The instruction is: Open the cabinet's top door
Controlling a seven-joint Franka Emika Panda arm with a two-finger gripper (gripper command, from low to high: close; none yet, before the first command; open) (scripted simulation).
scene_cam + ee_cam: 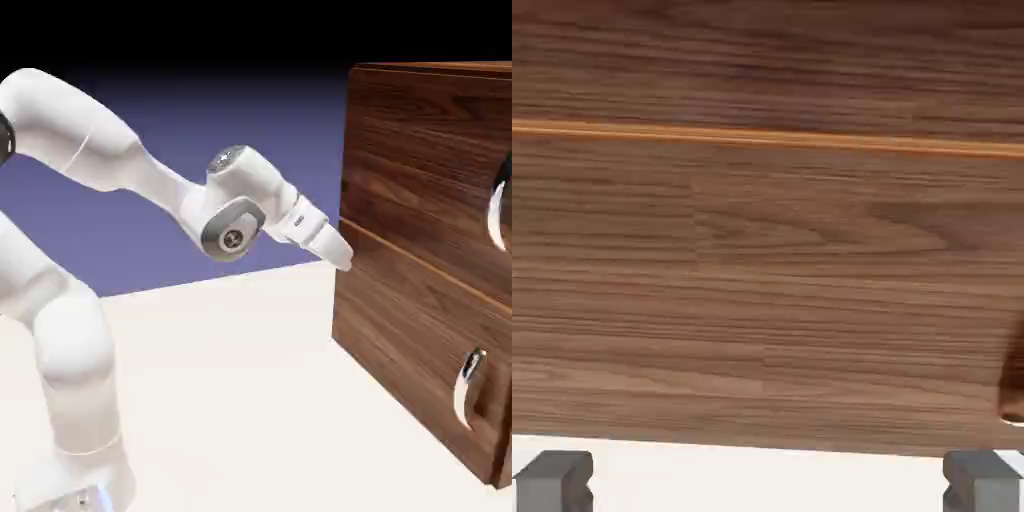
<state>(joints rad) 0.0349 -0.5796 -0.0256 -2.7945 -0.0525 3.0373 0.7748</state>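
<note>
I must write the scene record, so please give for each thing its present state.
Top door: closed, flush with the lower one.
Lower door: closed.
Hand: open, tips apart, holding nothing.
Arm: bent, reaching toward the cabinet.
Cabinet: upright.

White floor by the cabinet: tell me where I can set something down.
The floor looks bare between the arm's base and the cabinet's front. It's crowded at the arm's foot and along the cabinet, where the lower handle juts out.
</note>
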